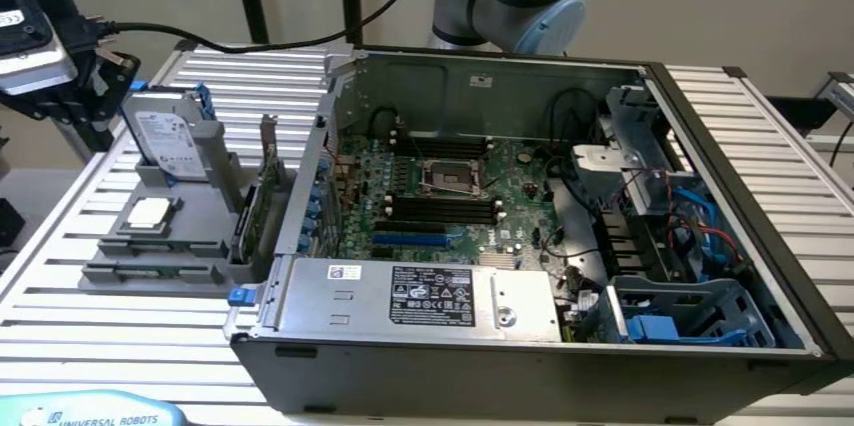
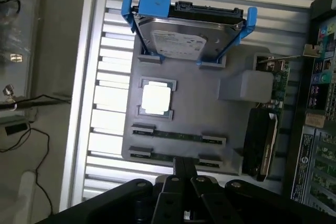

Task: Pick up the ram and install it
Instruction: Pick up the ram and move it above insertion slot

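Hovering empty with jaws closed together, the black two-finger gripper [image 2: 184,163] stood over the long dark-green circuit-board ram [image 2: 160,156], which was seated in the outermost slot along the grey moulded tray's [image 2: 205,116] edge. Step judged: approach, pick-up not begun. A grasp would need the jaws parted and squared across the stick.

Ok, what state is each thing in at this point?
ram: lying flat in the grey holder, not lifted.
gripper: above the holder's edge, close to the ram.
hard drive: standing in its blue bracket on the holder.
processor: flat in its recess.
computer case: side open.
memory slots: empty.
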Controlling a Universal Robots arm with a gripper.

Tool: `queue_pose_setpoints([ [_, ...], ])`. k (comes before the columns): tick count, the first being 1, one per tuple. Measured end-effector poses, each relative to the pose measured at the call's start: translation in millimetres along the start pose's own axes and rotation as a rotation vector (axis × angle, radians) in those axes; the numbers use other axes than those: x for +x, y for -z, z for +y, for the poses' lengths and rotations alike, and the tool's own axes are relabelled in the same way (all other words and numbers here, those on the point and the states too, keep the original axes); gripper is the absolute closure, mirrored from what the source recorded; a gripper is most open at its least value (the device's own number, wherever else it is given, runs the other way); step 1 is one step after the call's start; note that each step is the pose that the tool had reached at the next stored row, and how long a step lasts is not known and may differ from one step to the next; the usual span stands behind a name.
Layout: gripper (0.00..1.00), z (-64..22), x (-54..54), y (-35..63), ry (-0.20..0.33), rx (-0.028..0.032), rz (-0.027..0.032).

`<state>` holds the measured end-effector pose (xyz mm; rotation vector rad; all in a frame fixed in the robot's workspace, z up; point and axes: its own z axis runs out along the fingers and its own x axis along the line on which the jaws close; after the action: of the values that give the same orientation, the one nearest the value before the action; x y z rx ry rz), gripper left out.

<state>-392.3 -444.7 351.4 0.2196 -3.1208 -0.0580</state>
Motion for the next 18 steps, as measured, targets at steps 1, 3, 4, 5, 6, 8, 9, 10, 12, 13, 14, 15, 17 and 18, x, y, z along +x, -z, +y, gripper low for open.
queue_pose_setpoints([
  [1, 0.89, 0.0, 0.0, -0.3, 0.019, 0.0002, 0.0006],
  [3, 0.89, 0.0, 0.0, -0.7, 0.054, 0.0005, 0.0021],
  [4, 0.89, 0.0, 0.0, -1.0, 0.072, 0.0008, 0.0027],
  [5, 0.89, 0.0, 0.0, -1.2, 0.091, 0.0009, 0.0035],
  [6, 0.89, -0.1, 0.0, -1.4, 0.11, 0.0011, 0.0042],
  [8, 0.89, -0.1, 0.0, -2.0, 0.146, 0.0014, 0.0054],
  [9, 0.89, -0.1, 0.0, -2.2, 0.163, 0.0016, 0.0061],
  [10, 0.89, -0.1, 0.0, -2.4, 0.182, 0.0018, 0.0069],
  [12, 0.89, -0.2, -0.1, -2.9, 0.218, 0.0022, 0.0083],
  [13, 0.89, -0.2, -0.1, -3.1, 0.238, 0.0024, 0.009],
  [14, 0.89, -0.2, -0.1, -3.4, 0.254, 0.0025, 0.0096],
  [15, 0.89, -0.2, -0.1, -3.6, 0.273, 0.0027, 0.0103],
  [17, 0.89, -0.2, -0.1, -4.1, 0.309, 0.003, 0.0117],
  [18, 0.89, -0.2, -0.1, -4.4, 0.327, 0.0032, 0.0124],
])
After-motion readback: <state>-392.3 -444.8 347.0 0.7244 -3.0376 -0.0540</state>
